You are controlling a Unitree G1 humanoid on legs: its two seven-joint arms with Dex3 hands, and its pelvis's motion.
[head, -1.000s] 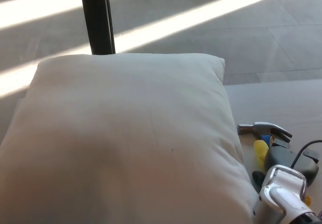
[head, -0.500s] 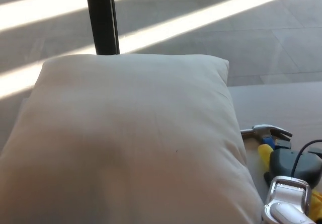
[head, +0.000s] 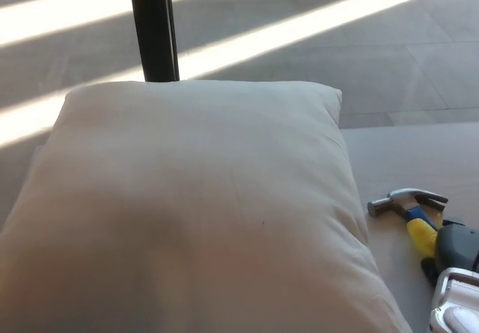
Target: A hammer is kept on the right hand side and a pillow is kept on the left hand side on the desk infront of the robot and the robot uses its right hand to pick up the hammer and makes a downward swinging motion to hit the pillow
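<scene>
Head view: right hand at the bottom-right corner, mostly cut off by the frame edge. Only a dark rounded part of it and a white-and-silver wrist housing below it show. Fingers hidden, so can't tell whether they are apart, together, or clamped on the handle.

Hammer sits just up and to the left of the hand, on the desk. Steel claw head, shiny, with the striking face pointing left toward the pillow and the claw pointing right. Handle is yellow with a blue band near the head; it runs down-right and disappears under the dark part of the hand. Contact with the hand looks likely but the grip itself is not visible.

Pillow is left of the hand, large, off-white, plain fabric, lying flat and filling most of the frame. Its right edge is just beside the hammer head, small gap between them.

Behind the pillow, a dark vertical post. Floor beyond has bright sunlight stripes.

Left hand not visible.
</scene>
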